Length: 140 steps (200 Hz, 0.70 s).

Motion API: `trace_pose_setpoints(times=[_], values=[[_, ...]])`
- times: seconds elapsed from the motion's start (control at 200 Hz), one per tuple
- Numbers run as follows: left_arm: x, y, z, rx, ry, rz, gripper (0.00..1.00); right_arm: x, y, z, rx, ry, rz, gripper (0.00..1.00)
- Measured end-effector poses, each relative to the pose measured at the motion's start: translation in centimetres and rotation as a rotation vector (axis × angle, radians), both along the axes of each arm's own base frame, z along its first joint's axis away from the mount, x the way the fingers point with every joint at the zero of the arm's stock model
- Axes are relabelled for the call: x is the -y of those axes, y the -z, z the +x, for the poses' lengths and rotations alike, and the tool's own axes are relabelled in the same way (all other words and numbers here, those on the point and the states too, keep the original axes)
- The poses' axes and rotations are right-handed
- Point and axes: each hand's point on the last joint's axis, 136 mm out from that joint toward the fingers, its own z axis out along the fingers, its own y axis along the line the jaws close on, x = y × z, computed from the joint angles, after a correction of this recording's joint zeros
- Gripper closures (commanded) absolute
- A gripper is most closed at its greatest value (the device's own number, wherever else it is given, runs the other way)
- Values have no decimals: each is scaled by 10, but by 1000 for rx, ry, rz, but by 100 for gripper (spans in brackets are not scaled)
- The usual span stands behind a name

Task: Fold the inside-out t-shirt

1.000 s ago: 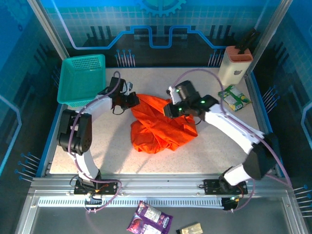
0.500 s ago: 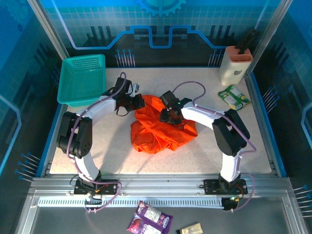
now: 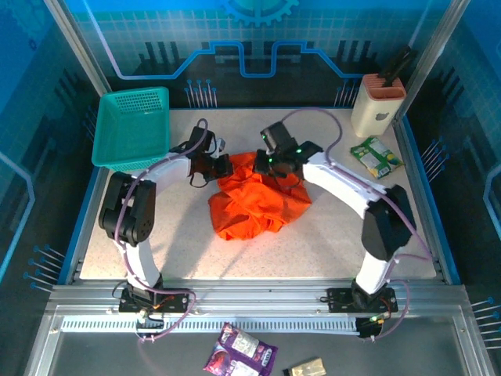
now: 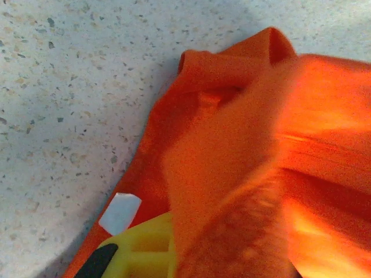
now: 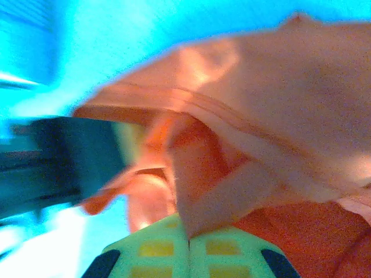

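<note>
The orange t-shirt [image 3: 258, 200] lies crumpled in the middle of the table [image 3: 180, 243]. My left gripper [image 3: 225, 166] is at the shirt's far left edge. In the left wrist view the left gripper [image 4: 174, 246] is shut on the t-shirt [image 4: 243, 145]; one yellow finger [image 4: 139, 249] shows and cloth drapes over the other. A white tag [image 4: 120, 212] lies on the fabric beside it. My right gripper [image 3: 271, 162] is at the shirt's far edge, raised. Seen from the right wrist, the right gripper [image 5: 188, 240] pinches a fold of the t-shirt [image 5: 272, 133], lifted above the table.
A teal basket [image 3: 131, 125] stands at the back left. A white holder with dark tools [image 3: 377, 106] and a green packet [image 3: 376, 157] are at the back right. Small packets [image 3: 241, 350] lie below the table's front rail.
My right gripper has moved from the shirt's middle to its far edge, closing on cloth. The left gripper edged right. The shirt's heap has drawn in and shifted slightly left.
</note>
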Motion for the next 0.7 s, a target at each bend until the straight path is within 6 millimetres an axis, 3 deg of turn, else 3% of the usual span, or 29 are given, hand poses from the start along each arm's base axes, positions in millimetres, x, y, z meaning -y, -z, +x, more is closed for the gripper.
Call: trace_pose_setpoints(times=[0.075, 0.14, 0.26, 0.375, 0.475, 0.59, 0.635, 0.7], values=[[1, 8, 5, -11, -1, 6, 100, 2, -65, -3, 108, -21, 74, 100], [8, 2, 11, 2, 19, -28, 100, 11, -102, -11, 162, -30, 102, 100], [23, -30, 32, 110, 50, -72, 100, 33, -125, -16, 181, -19, 80, 100], [23, -41, 45, 161, 60, -97, 100, 62, -140, -13, 203, 22, 45, 100], [-10, -12, 56, 114, -23, -44, 100, 101, -181, -14, 303, 91, 48, 100], [-66, 27, 51, 7, -143, 4, 100, 174, -247, -31, 481, 241, 71, 100], [-82, 32, 49, -17, -176, 10, 100, 197, -261, -40, 524, 292, 69, 100], [-95, 29, 47, -25, -205, 12, 100, 213, -268, -48, 553, 324, 69, 100]])
